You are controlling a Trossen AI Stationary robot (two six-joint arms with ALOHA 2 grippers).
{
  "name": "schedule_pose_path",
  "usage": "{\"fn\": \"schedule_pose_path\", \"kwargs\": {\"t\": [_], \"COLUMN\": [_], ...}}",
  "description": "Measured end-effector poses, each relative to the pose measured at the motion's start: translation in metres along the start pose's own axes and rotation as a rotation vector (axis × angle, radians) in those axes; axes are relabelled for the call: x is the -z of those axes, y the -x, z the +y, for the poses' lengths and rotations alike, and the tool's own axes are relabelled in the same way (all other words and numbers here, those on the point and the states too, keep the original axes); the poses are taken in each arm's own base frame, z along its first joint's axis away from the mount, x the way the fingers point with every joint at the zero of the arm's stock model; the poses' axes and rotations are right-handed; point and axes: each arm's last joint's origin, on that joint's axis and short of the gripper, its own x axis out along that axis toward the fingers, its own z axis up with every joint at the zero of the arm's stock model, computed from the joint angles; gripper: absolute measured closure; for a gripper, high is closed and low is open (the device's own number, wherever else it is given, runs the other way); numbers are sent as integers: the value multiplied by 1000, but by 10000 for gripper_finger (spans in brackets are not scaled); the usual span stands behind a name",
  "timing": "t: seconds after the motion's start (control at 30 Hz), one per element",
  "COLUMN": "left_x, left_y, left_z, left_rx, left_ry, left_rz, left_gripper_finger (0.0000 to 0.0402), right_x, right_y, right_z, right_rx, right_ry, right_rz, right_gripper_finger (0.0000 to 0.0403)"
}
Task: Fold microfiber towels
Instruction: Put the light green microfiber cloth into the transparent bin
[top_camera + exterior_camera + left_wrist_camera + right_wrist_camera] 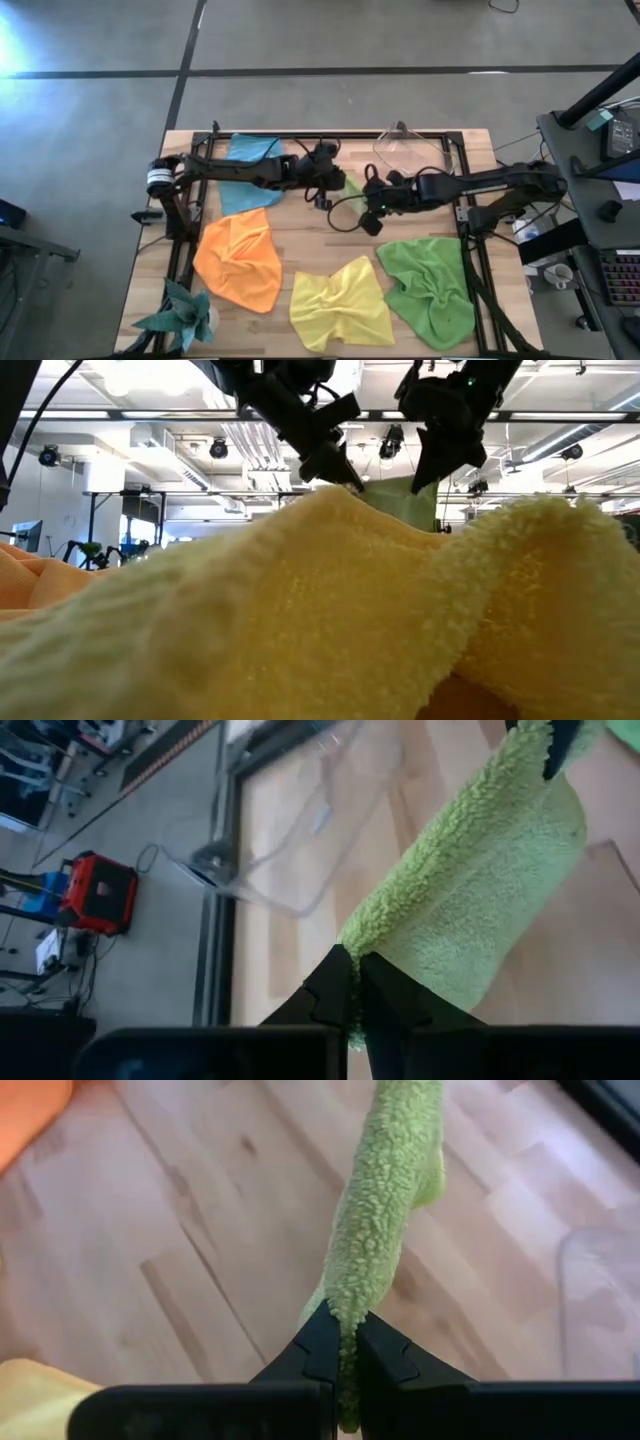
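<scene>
High view, and both arms meet over the middle of the wooden table (pixel 330 240), each taking one end of the lime green towel (pixel 351 186) so it hangs stretched between them — my read is they hold it taut and clear of the boards to square it for a fold. The other cloths lie spread out and waiting: the blue towel (pixel 245 170) at the far left under the left arm, the orange towel (pixel 240 260), the yellow towel (pixel 340 302) and the darker green towel (pixel 428 285) along the near side. A teal paper ornament (pixel 185 315) sits at the near left corner, and a clear plastic container (pixel 405 148) stands at the far edge.

Now the left gripper (pixel 352 988): fingers pressed together, pinching the fluffy edge of the lime cloth, which runs away towards the other arm. The right gripper (pixel 343 1345) does the same, clamped tight on a thin bunched strip of that cloth above bare wood.
</scene>
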Motion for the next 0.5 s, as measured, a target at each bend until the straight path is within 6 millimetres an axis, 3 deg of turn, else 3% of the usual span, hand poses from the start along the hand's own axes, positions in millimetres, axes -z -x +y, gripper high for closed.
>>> {"fn": "schedule_pose_path", "kwargs": {"t": [0.5], "left_x": [-23], "left_y": [7], "left_z": [30], "left_rx": [-146], "left_ry": [9], "left_rz": [-162], "left_gripper_finger": [401], "right_x": [-7], "right_y": [46], "right_z": [-41], "right_rx": [39], "right_ry": [-107], "right_rz": [-120], "right_gripper_finger": [394]}}
